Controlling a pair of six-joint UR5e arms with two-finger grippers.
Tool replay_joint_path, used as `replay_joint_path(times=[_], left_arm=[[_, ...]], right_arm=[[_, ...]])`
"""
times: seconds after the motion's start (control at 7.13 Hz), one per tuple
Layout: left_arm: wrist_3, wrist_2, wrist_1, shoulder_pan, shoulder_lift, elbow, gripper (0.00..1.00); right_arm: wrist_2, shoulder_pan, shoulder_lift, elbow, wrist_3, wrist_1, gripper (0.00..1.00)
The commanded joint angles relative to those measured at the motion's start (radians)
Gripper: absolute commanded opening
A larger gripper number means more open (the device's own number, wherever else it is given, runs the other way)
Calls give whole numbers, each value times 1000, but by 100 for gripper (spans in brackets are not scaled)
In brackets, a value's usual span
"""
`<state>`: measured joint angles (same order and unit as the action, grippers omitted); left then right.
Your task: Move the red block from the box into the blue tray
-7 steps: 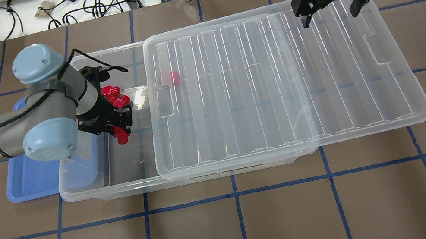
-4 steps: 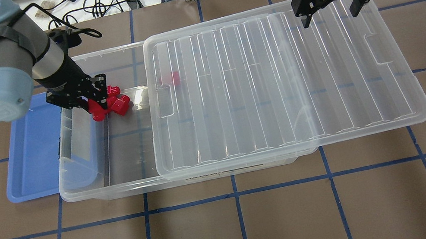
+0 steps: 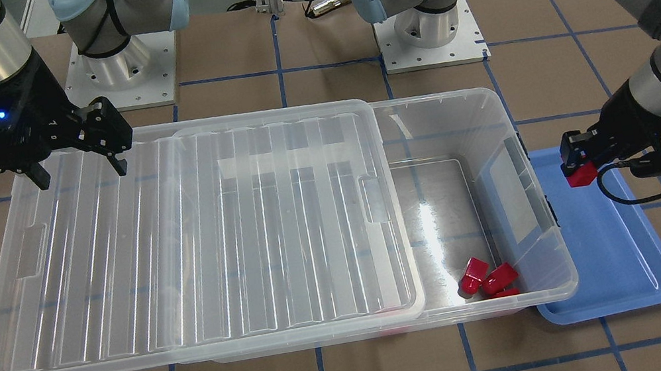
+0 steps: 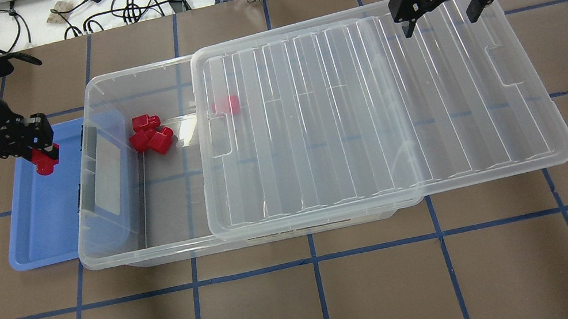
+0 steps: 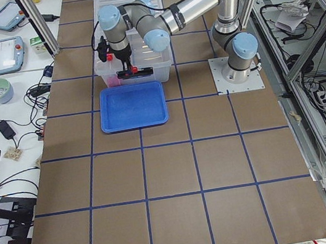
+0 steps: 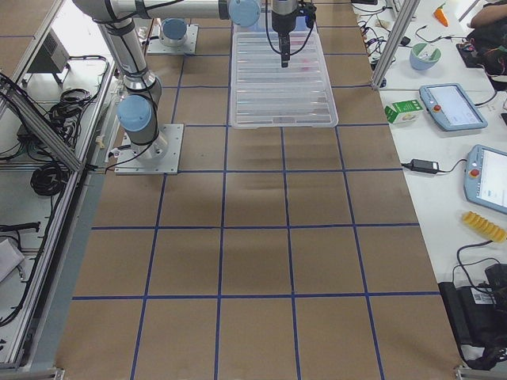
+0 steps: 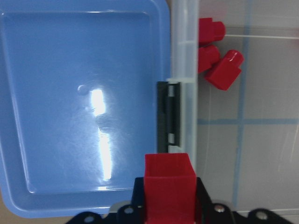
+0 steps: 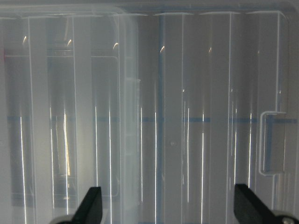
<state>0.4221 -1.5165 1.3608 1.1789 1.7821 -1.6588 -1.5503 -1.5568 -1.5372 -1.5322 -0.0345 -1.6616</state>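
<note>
Overhead exterior view, from the left: the left tool point(image 4: 43, 154) is clamped on the red block point(image 4: 46, 161). It holds the block over the far end of the blue tray point(image 4: 38, 226), close to the box point(image 4: 117, 238). The block's long side runs along the tool's fingers, and its free end points down at the tray. More red blocks point(image 4: 150, 136) lie in the box's open end. The lid point(image 4: 369, 109) sits shifted right. Over its far corner hangs the right tool point(image 4: 440, 22), fingers apart.
</note>
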Motion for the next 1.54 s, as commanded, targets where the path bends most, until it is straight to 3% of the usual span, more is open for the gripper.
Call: replay_joint_path(times=[0.0,0.28,0.56,0.7,0.84,0.98,1.26,1.4], left_arm=[[117,-5,-187,-57,78,-71,5],[130,3,-393,-111,138,-189,5],[133,-2,-411,-114,169,-194,6],[138,-8,-452,-116,187,-194,71],[132,-10,-444,-116,171,-184,96],[126,-11,-399,-101,142,-167,100],[104,-11,-86,-82,70,12,100],[63,-14,64,-29,38,96,100]], right_arm=[[-7,27,6,7,-62,-6,100],[-2,209,8,-2,-196,0,100],[2,427,29,-78,-490,-38,100],[-1,498,29,-174,-563,-170,100],[-2,527,31,-271,-593,-285,100],[2,523,28,-328,-581,-337,100],[79,494,28,-341,-515,-336,100],[76,468,32,-345,-483,-333,100]])
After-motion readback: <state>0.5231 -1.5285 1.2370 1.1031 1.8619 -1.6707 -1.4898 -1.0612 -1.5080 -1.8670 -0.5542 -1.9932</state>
